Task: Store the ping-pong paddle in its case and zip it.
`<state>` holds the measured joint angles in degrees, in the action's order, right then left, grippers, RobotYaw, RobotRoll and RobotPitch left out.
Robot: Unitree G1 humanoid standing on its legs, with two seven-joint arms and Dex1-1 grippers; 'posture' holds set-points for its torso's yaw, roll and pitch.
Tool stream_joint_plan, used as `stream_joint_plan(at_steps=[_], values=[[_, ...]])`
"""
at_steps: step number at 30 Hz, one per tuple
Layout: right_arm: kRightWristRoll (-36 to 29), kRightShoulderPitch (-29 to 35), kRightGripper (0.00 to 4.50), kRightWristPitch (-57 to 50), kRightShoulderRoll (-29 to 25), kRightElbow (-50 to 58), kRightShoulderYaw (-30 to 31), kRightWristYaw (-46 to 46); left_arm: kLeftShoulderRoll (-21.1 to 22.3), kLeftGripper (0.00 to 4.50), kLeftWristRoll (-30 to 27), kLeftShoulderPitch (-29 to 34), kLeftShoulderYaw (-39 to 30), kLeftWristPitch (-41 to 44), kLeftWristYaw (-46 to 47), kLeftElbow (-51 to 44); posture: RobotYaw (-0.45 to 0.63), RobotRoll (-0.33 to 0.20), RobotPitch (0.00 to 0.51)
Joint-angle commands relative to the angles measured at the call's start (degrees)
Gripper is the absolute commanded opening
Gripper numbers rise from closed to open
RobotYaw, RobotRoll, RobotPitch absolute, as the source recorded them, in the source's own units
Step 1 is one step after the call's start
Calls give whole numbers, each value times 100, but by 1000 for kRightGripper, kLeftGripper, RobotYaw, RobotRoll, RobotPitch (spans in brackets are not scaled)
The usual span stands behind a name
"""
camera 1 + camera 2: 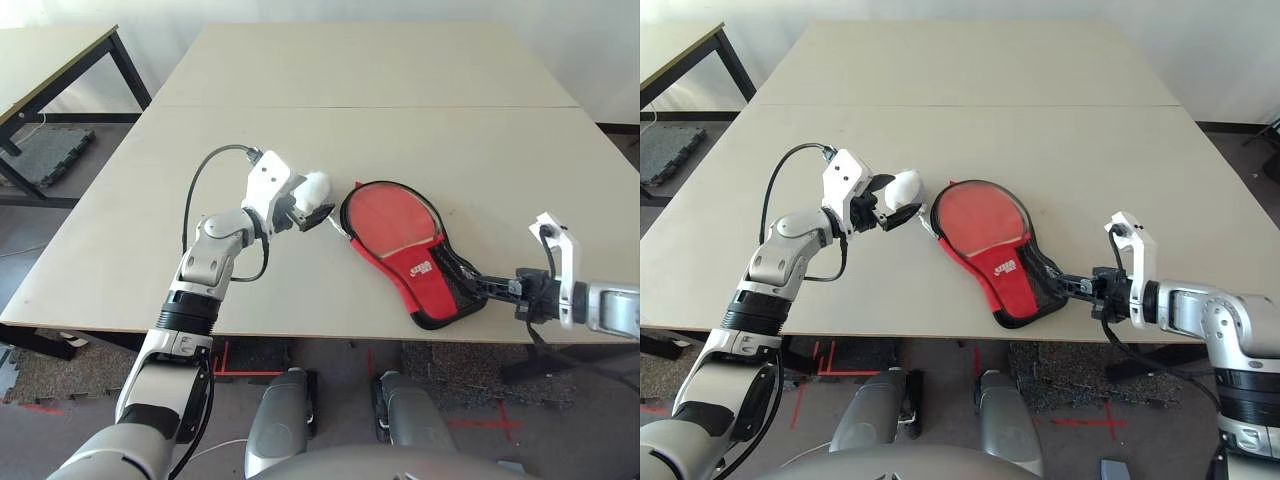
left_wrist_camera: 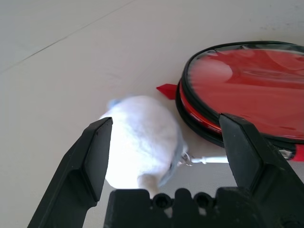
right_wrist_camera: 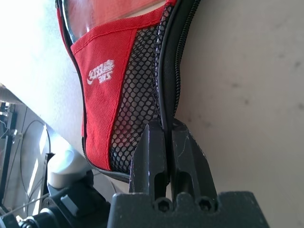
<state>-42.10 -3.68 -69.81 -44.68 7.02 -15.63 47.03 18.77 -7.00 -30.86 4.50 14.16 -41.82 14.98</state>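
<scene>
The case [image 1: 412,250] lies on the pale counter [image 1: 400,110] close to its near edge, red side up, with its round head toward the left arm and its narrow end, red fabric with a white logo and a black mesh panel, pointing toward the right arm. Through the clear window of the round head the red face of the ping-pong paddle [image 1: 390,215] shows, so the paddle sits inside the case. A black zip edging runs round the case; a small red tab sticks out from the rim of the round head on the side facing the left arm. The right tool [image 1: 484,288] comes in low from the right, just past the near edge of the counter, and its two black fingers are pressed together on the black zip edging at the narrow end of the case, beside the mesh. The left tool [image 1: 312,210] hangs over the counter just to the left of the round head, its two black fingers [image 2: 90,161] spread wide apart. Between them lies a small whitish round pouch [image 2: 142,142], with a thin cord running from it toward the case; whether the fingers touch the pouch cannot be told.
</scene>
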Motion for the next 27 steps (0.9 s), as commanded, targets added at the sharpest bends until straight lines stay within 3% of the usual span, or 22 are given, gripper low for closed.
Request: stream_joint_plan(at_steps=[1, 12, 13, 15, 19, 24, 27], values=[[-62, 232, 39, -33, -212, 120, -31, 128, 112, 4500, -39, -21, -37, -32, -63, 78, 45, 0, 102], [149, 670, 39, 498, -616, 151, 145, 361, 106, 4500, -33, 23, -64, -89, -15, 120, 43, 0, 103], [229, 674, 548, 603, -667, 135, 166, 342, 93, 4500, -34, 32, -61, -88, -8, 117, 43, 0, 103], [292, 667, 1074, 735, -756, 66, 171, 378, 81, 4500, -33, 43, -55, -84, -6, 109, 43, 0, 103], [234, 206, 2610, 1035, -1137, -210, -116, 732, 116, 4500, -28, 21, -80, -90, -29, 145, 44, 0, 101], [512, -423, 4438, 1497, -1269, -610, 235, 912, 132, 4500, -8, -14, -91, -120, -33, 202, 52, 0, 99], [768, -912, 4476, 1812, -1009, -757, 521, 790, 129, 4500, -9, -22, -102, -129, -17, 215, 55, 0, 98]])
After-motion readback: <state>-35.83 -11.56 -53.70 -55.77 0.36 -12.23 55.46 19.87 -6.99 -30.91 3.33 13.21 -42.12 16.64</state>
